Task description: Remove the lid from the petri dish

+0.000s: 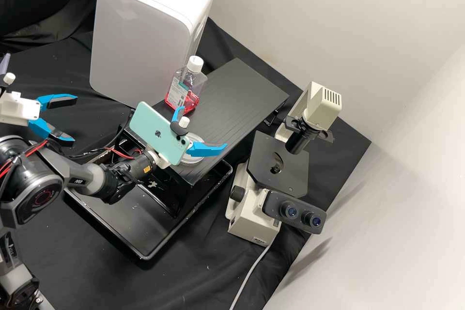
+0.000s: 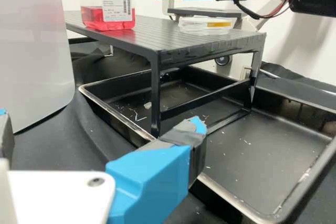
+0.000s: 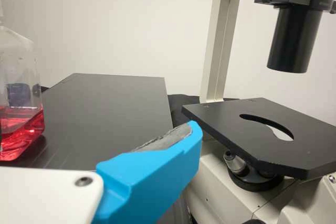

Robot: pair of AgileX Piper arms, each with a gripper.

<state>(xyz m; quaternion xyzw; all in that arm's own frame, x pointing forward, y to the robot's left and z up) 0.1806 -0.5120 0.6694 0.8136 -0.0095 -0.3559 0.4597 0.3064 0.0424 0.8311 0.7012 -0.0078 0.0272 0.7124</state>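
Black shelf (image 1: 242,89) bears petri dish (image 2: 206,24); right claw (image 1: 201,130) spread above.

we see the petri dish (image 2: 205,25) as a clear, round, shallow dish lying flat on the black ribbed shelf (image 1: 242,92), near one corner and close to the shelf's edge. its lid (image 2: 203,20), clear as well, sits closed and level on top of it. a yellow strip shows through the side wall.
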